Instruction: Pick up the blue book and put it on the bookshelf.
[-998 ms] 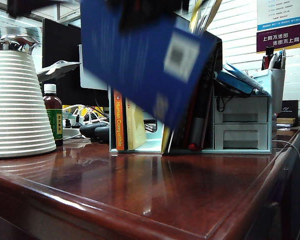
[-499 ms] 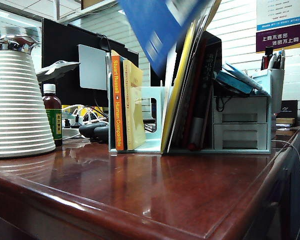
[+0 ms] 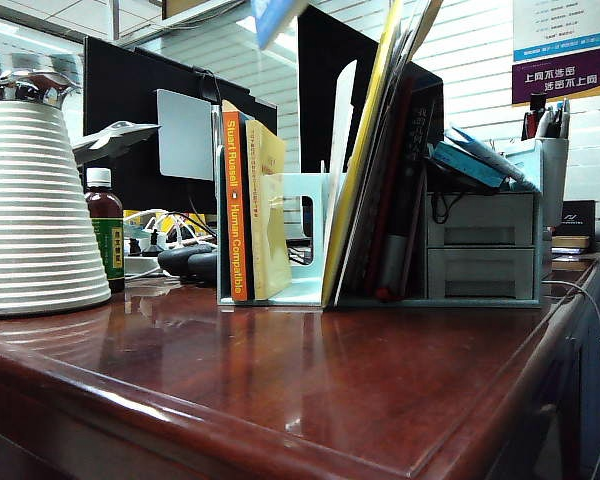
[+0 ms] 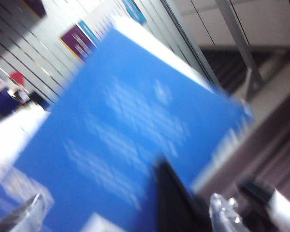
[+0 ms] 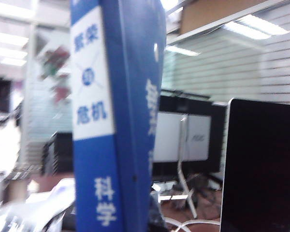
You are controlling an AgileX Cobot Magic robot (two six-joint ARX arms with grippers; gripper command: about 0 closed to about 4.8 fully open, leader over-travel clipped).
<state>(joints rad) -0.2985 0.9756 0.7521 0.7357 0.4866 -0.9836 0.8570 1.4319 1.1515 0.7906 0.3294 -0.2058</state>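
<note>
High above the bookshelf [image 3: 310,240], my right gripper, jaws clenched on the blue book [image 5: 113,121], holds it aloft; left gripper [image 4: 125,212] released beside it. Shelving is not yet done.

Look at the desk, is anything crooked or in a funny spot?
Yes. The blue book hangs above the bookshelf, only a corner showing in the exterior view. On the shelf, the yellow folder and its neighbours lean sideways, while the orange book stands straight.
</note>
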